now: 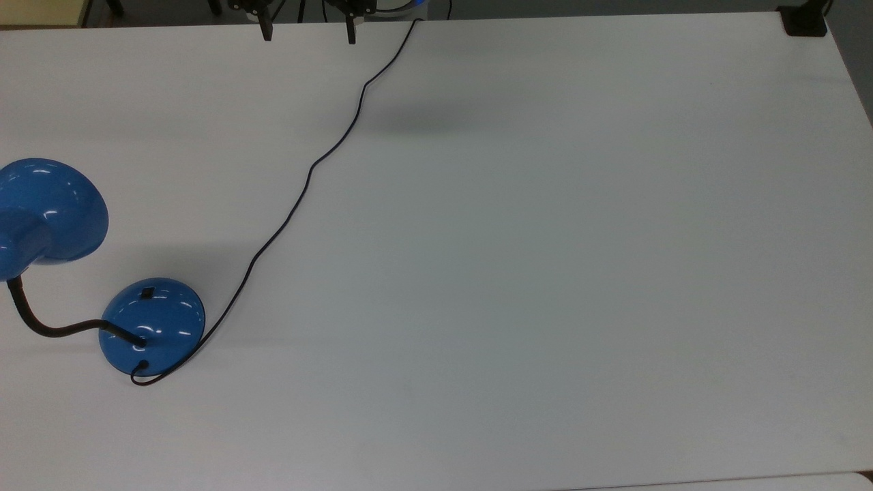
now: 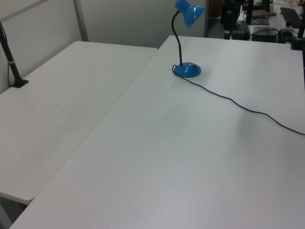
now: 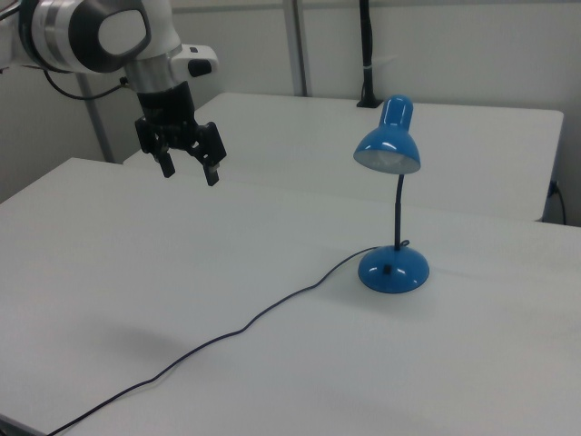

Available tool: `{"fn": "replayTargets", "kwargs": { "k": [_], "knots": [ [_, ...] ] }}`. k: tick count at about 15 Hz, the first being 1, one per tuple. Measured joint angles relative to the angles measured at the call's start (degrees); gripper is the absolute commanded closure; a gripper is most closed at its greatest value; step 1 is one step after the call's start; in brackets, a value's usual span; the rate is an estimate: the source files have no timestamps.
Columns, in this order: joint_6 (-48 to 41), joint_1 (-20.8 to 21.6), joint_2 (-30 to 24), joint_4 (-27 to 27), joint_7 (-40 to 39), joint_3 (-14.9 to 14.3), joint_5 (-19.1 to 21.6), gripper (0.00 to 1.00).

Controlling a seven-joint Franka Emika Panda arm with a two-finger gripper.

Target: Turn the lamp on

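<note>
**One lamp near the desk's edge, gripper high and spread**

One glossy blue lamp point(image 3: 392, 191) stands on the white desk point(image 1: 518, 273), its round base point(image 1: 151, 326) close to the edge at the top view's left. A small black switch point(image 1: 147, 294) sits on the upper surface of the base. The black gooseneck point(image 3: 398, 211) rises from the base to the dome shade point(image 3: 388, 145), which is unlit. A thin black cord point(image 1: 310, 170) leaves the base, curls round it and snakes across the desk to the edge at the top view's top.

The gripper point(image 3: 189, 169) hangs in the air well apart from the lamp, above the desk toward the right view's left, its two fingers point(image 3: 211, 173) spread wide with nothing between them. In the top view the fingertips point(image 1: 266, 32) show over the desk's top edge.

A second white table point(image 2: 57, 114) adjoins the desk.
</note>
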Motion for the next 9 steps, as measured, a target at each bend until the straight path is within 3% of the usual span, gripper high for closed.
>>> {"fn": "replayTargets", "kwargs": {
  "k": [9],
  "knots": [
    [-0.1, 0.0, 0.3, 0.5, 0.0, 0.0, 0.0, 0.00]
  ]
}}
